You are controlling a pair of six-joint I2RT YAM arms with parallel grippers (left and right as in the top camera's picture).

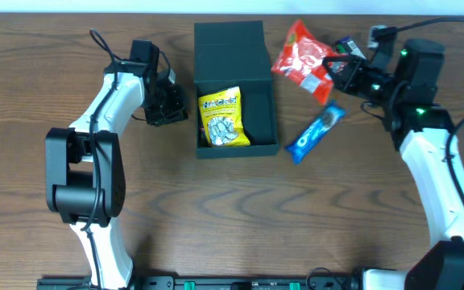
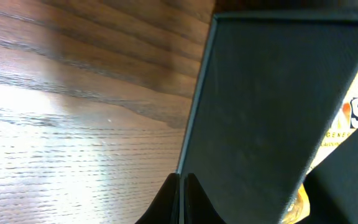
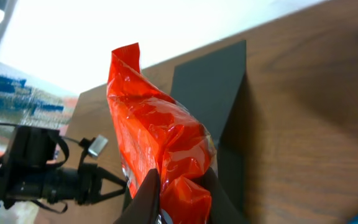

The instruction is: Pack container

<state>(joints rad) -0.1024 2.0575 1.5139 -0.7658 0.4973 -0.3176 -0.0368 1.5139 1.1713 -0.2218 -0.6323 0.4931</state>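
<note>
While the right tool (image 1: 331,71) is clamped on the red packet (image 1: 300,63), the packet hangs above the table (image 1: 240,217), just right of the folded-back lid (image 1: 229,48) and not yet over the opening. The container (image 1: 236,151) sits at the table's centre, open, with the lid folded back at its far side. A yellow packet (image 1: 221,118) lies inside toward the left wall, so the free room appears to be on the right.

Recommended procedure:
1. Carry the red packet left and toward the near side until it is over the free portion.
2. Lower it below the rim before parting the fingers.
3. Move slowly. The foil is held near one end and may swing.

Obstructions:
- The folded-back lid and the right wall border the approach. Clear both from above.
- A blue packet (image 1: 316,132) lies on the table just right of the container, under the likely path. It should not interfere if height is kept.
- The left tool (image 2: 181,186), fingers together and holding nothing, sits just beside the left wall, outside the opening. Contact cannot be determined.
</note>
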